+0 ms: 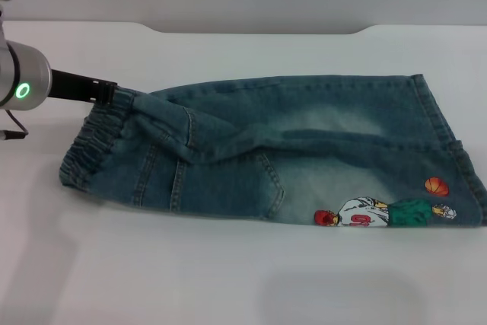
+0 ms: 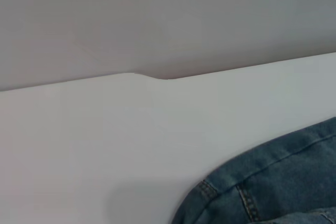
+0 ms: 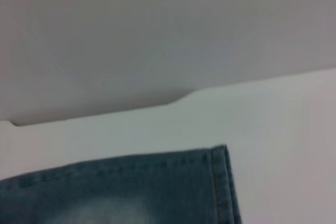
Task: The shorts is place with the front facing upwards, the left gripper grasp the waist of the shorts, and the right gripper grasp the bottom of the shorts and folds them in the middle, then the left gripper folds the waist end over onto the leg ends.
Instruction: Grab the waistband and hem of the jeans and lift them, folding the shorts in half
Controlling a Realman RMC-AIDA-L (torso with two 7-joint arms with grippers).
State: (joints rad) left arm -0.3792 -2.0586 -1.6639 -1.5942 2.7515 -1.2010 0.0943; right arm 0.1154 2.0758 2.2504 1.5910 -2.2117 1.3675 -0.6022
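Note:
Blue denim shorts [image 1: 304,150] lie on the white table, folded lengthwise. Their elastic waist [image 1: 91,150] is at the left and the leg hems [image 1: 449,135] at the right. A cartoon print [image 1: 384,213] shows near the front right edge. My left gripper [image 1: 114,94] reaches in from the left and is shut on the far corner of the waist, where the fabric bunches up. The left wrist view shows a seamed denim edge [image 2: 262,187]. A hem corner [image 3: 218,182] fills the bottom of the right wrist view. My right gripper is out of view.
The white table [image 1: 228,279] extends in front of and behind the shorts. Its back edge, with a notch [image 1: 259,32], meets a grey wall.

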